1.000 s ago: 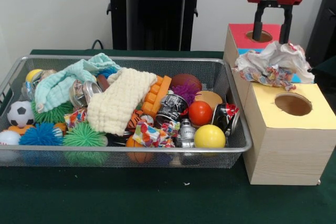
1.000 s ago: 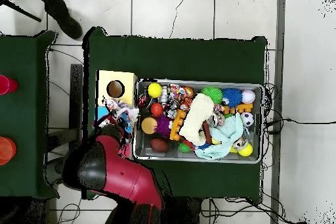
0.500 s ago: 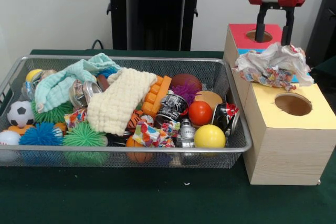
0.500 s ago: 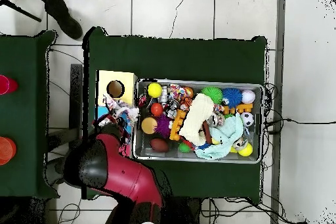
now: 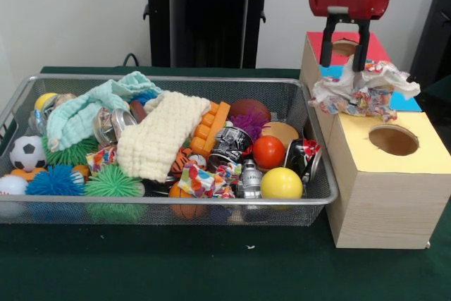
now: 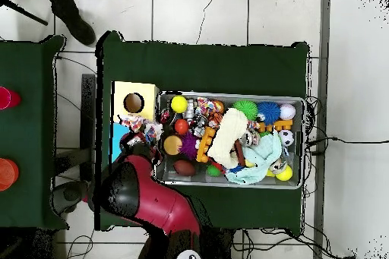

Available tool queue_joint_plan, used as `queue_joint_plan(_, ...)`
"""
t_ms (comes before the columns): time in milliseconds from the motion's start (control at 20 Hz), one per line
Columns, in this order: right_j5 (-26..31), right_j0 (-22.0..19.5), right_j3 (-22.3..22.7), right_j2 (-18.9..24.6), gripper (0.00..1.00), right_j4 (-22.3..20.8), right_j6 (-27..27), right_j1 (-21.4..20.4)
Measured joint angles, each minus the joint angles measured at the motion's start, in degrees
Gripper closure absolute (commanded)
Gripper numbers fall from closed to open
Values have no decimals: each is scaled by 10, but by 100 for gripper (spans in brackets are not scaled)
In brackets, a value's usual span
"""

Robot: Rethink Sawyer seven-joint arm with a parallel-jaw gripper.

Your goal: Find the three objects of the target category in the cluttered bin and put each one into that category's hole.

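Right now the hand [image 5: 343, 67] hangs over the wooden box [image 5: 384, 174] at approx 2 o'clock in the front view, its two black fingers [image 5: 327, 51] spread apart w/ nothing between them. Just below and beside the fingertips a crumpled wrapper [image 5: 363, 89] lies on top of the box, over the blue patch, between the red hole [image 5: 344, 48] at 12 and the yellow hole [image 5: 393, 140] at 6; can't tell if a fingertip touches it. Wire bin [image 5: 176, 209] sits on the green table [image 5: 211, 266] at 9 o'clock from the box, touching or nearly so. Inside: cream knit cloth [image 5: 161, 139] draped over the middle, mint cloth [image 5: 88, 107] at 10, soccer ball [image 5: 27, 151] far at 9, blue spiky ball [image 5: 55, 181] and green spiky ball [image 5: 111, 182] along the near rim, yellow ball [image 5: 281, 183] and orange ball [image 5: 268, 151] toward 3, a dark can [image 5: 229, 147] beside them, another patterned wrapper [image 5: 197, 180] near the front
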Motion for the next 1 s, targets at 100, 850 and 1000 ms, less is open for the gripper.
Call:
queue_joint_plan(100,-23,-12,7,11,0,-11,0,0)
queue_joint_plan(850,-57,-85,57,118,0,-27,62,4)
queue_joint_plan(1000,-58,-91,62,137,0,-29,85,11)
